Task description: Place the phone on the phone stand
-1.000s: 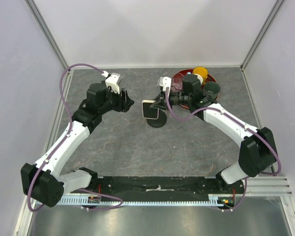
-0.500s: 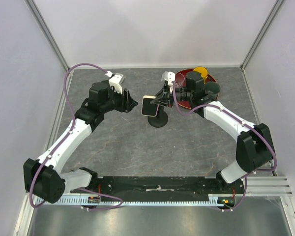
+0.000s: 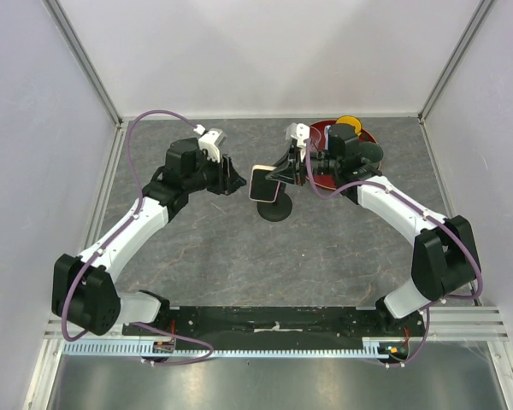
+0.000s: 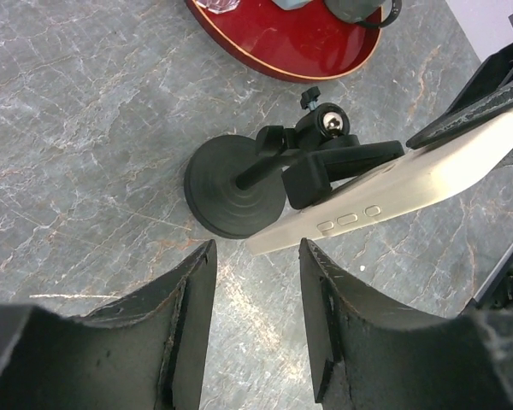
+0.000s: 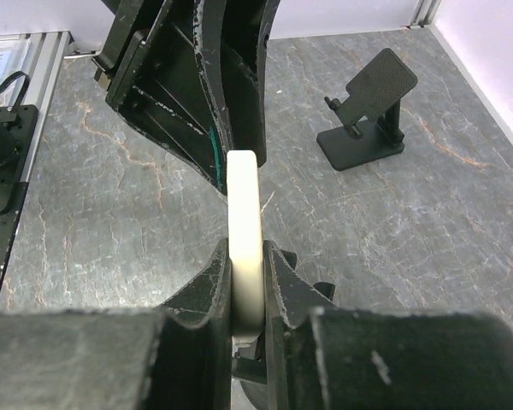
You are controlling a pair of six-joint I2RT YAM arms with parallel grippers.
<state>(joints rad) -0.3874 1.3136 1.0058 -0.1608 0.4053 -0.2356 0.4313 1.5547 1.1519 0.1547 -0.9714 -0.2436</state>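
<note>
Right gripper (image 5: 245,256): both black fingers (image 5: 205,286) are pressed flat on the two faces of a cream round-cornered phone (image 5: 244,205), which is held on edge. In the top view this gripper (image 3: 284,173) holds the phone (image 3: 262,184) directly over a black round-based phone stand (image 3: 275,210).

Left wrist view: the phone (image 4: 410,175) is tilted, with three side buttons toward the camera and its back against the stand's black clamp head. The stand (image 4: 235,201) has a disc base, a slanted stem and a ball joint. Whether the phone is seated in the clamp cannot be told.

Left gripper (image 4: 256,256): the jaws are apart and hold nothing. In the top view it (image 3: 231,182) faces the phone's free end from just beside it.

Beyond the stand, a dark red round tray (image 4: 274,47) lies on the grey marbled table (image 3: 239,256), apart from the stand's base. In the right wrist view only, a black folding stand with a tilted plate (image 5: 368,111) stands well apart on the table.
</note>
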